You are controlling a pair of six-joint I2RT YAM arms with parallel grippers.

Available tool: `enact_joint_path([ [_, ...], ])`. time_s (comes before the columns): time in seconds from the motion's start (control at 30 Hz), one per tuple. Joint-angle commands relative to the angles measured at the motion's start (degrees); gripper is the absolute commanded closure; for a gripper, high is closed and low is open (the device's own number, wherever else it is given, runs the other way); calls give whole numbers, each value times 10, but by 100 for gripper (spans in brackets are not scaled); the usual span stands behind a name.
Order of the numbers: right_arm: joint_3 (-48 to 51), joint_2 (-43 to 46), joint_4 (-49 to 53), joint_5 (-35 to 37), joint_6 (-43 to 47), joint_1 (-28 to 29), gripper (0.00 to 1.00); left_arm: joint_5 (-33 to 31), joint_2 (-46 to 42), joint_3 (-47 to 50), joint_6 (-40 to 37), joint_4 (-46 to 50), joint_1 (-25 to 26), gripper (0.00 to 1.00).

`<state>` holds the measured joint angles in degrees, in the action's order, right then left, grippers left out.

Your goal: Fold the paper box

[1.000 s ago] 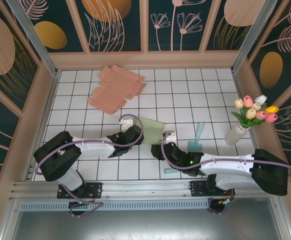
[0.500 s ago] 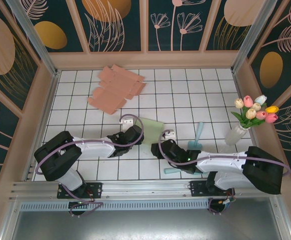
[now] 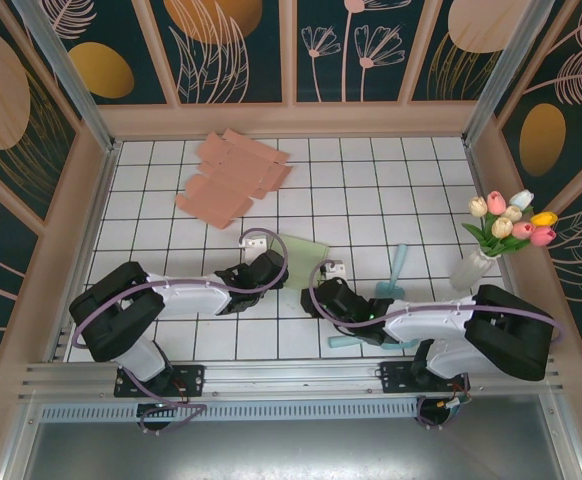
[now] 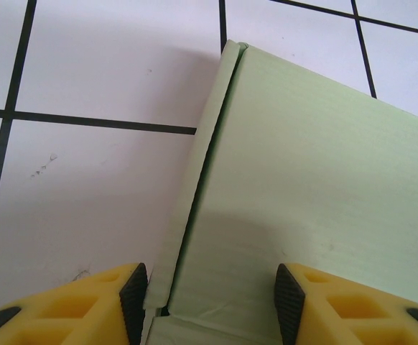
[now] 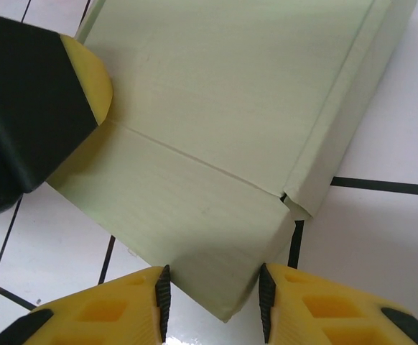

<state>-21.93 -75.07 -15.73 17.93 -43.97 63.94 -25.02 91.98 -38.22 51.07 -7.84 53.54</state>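
Paper box [image 3: 306, 254]: pale green, partly folded, lying on the white gridded tabletop [image 3: 381, 190], just ahead of both grippers and bracketed by them from left and right.
Left gripper [image 4: 211, 305]: jaws spread roughly halfway, straddling the box's long folded side flap; one black pad just outside the flap over bare tile, the other above the broad top panel; no squeeze on the cardboard to be seen.
Left gripper seen from the right wrist: yellow-tipped finger [image 5: 87, 83] set down at the end of the crease running across the box's top panel.
Right gripper [image 5: 214, 305]: jaws partly apart around the box's nearest corner, black pads right beside the two edges meeting there; pinching or merely flanking the corner, cannot tell.
Box detail ahead of the right gripper: narrow side flap folded along the right-hand edge, a small notch at the meeting of flap and crease.
Pink cardboard blanks [image 3: 233, 175]: loose overlapping heap well beyond the left gripper, toward the far left of the tabletop.
Teal tool [image 3: 396, 272]: flat on the tiles just to the right of the right gripper, apart from the box.
Vase of tulips [image 3: 501, 230]: upright, well off to the right of the right gripper, at the tabletop's right edge.
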Motion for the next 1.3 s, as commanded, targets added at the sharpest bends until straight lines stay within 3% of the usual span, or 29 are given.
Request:
enact_joint_path([
  [0.0, -1, -11, -18, 12, 16, -4, 62, 15, 41, 28, -21, 108, -3, 48],
  [1.0, 14, -56, -26, 91, 96, -2, 67, 17, 49, 32, -19, 99, -2, 50],
  [1.27, -4, -58, 4, 106, 89, 8, 66, 45, 42, 39, -10, 71, -3, 51],
])
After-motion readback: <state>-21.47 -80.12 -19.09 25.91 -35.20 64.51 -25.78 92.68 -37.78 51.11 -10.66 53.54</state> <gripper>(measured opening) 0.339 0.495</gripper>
